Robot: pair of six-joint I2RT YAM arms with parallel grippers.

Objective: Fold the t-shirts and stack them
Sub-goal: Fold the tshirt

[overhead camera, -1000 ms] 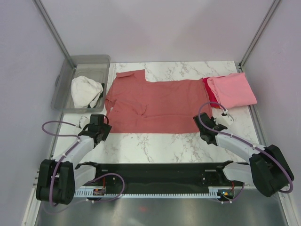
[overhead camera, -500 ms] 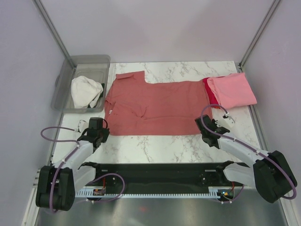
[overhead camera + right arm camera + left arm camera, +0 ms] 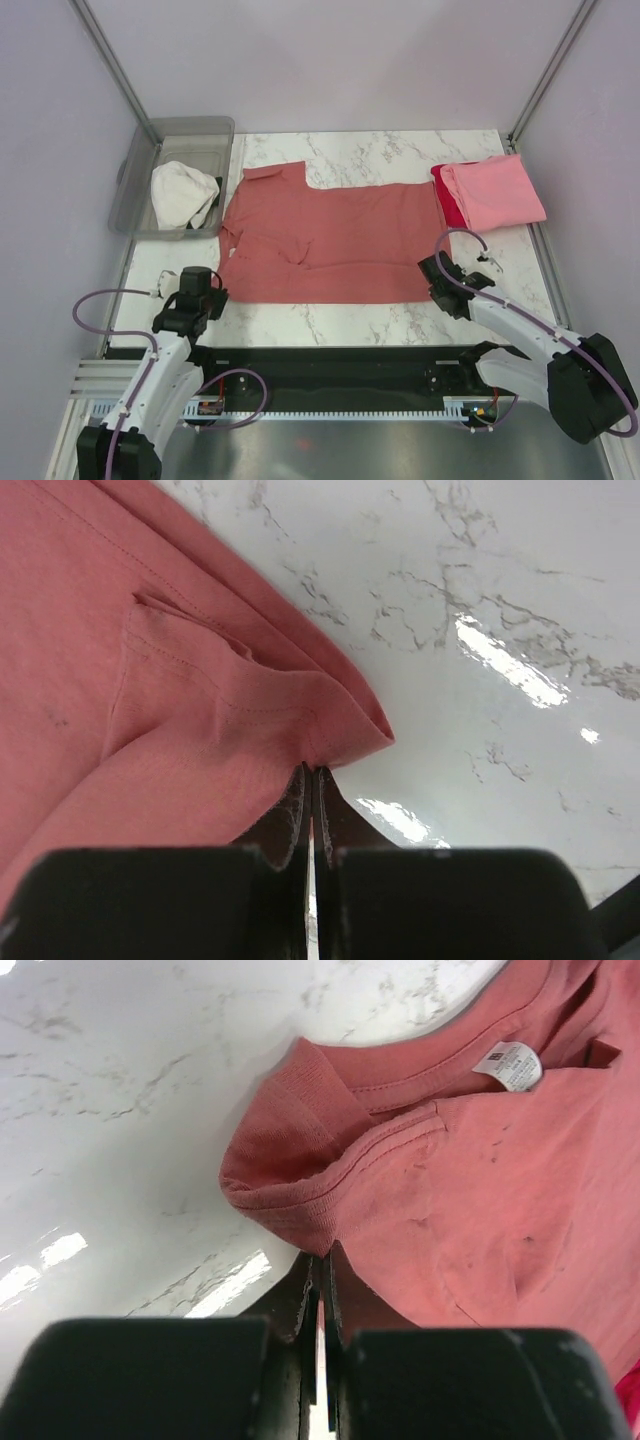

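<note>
The salmon-red t-shirt (image 3: 330,235) is being clamped by left hand (image 3: 318,1265) and right hand (image 3: 310,780). Thin edge pinches risk being tugged loose unevenly

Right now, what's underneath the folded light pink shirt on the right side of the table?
A bright red shirt lies under the light pink shirt; only a strip shows past its left edge. The rest is covered, so its fold is hidden.

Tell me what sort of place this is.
Probably a robot lab test cell: plain panel walls on metal frame posts enclose a marble-look table, with the left arm and right arm mounted at its near edge, working a salmon t-shirt.
</note>
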